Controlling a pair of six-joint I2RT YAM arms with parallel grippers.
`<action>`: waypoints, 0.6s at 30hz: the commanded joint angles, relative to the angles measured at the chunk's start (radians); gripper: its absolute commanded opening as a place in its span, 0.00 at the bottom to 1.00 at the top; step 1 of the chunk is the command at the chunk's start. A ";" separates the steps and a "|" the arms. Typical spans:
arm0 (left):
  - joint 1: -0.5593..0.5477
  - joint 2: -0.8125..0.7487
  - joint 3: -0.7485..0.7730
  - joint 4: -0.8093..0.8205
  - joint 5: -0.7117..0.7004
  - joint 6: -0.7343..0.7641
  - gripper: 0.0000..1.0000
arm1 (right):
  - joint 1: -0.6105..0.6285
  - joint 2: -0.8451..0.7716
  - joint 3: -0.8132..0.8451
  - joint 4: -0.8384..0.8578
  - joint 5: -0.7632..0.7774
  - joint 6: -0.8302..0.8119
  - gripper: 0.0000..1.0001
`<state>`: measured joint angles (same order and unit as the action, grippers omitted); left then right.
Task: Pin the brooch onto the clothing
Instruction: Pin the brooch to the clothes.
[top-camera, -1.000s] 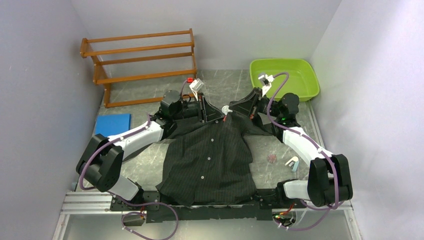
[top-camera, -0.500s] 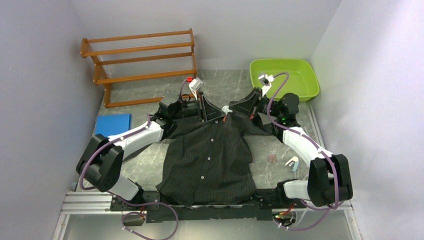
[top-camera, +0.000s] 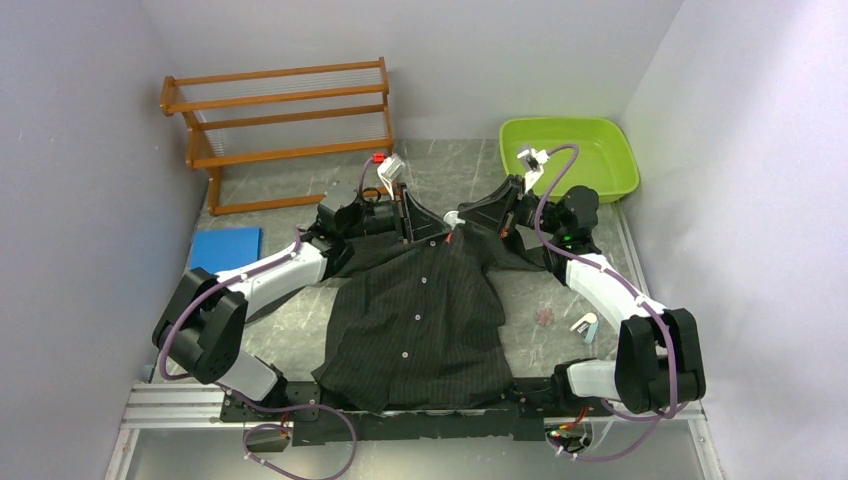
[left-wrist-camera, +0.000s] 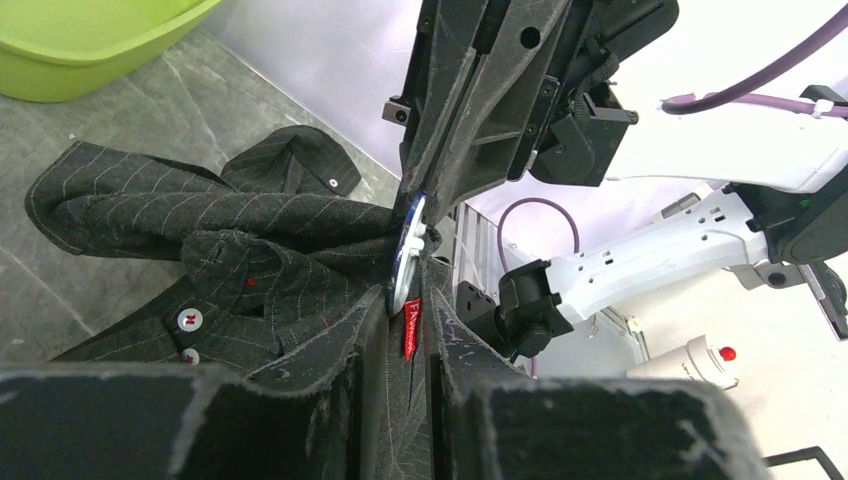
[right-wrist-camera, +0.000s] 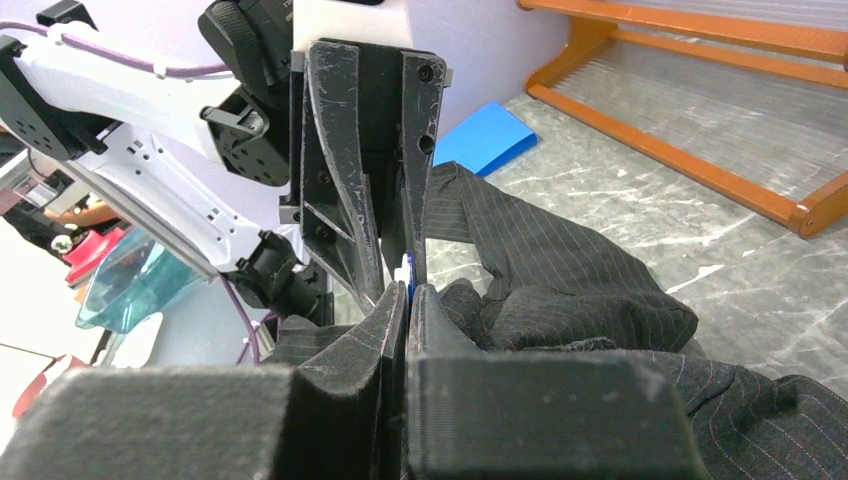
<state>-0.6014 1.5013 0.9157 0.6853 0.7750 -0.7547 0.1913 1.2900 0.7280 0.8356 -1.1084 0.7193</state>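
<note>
The clothing (top-camera: 415, 320), a black pinstriped shirt with white buttons, is held up between the arms with its collar at the far end. My left gripper (top-camera: 425, 228) (left-wrist-camera: 407, 310) is part open around a raised fold of fabric at the collar, and a small red tag (left-wrist-camera: 410, 330) shows between its fingers. My right gripper (top-camera: 462, 218) (right-wrist-camera: 407, 292) faces it tip to tip. It is shut on the brooch (left-wrist-camera: 403, 255) (right-wrist-camera: 407, 270) (top-camera: 455, 219), a thin round white disc with a blue rim held edge-on against the raised fabric. The brooch's pin is hidden.
A wooden rack (top-camera: 285, 130) stands at the back left and a green basin (top-camera: 570, 155) at the back right. A blue pad (top-camera: 225, 248) lies left of the shirt. A small pink item (top-camera: 544, 316) and a white-and-teal item (top-camera: 585, 324) lie right of it.
The left wrist has shifted slightly at the collar. The right arm, the brooch and the shirt stay as they were.
</note>
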 joint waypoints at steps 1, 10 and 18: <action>0.000 -0.024 0.015 0.087 0.032 -0.021 0.25 | 0.001 -0.018 0.012 0.053 -0.004 0.009 0.00; 0.000 -0.015 0.017 0.094 0.028 -0.020 0.33 | 0.002 -0.017 0.012 0.066 -0.016 0.027 0.00; 0.000 -0.038 0.023 -0.051 -0.063 0.079 0.39 | 0.002 -0.015 0.009 0.102 -0.019 0.061 0.00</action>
<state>-0.6014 1.5013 0.9157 0.7036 0.7727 -0.7486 0.1913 1.2900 0.7280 0.8440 -1.1099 0.7528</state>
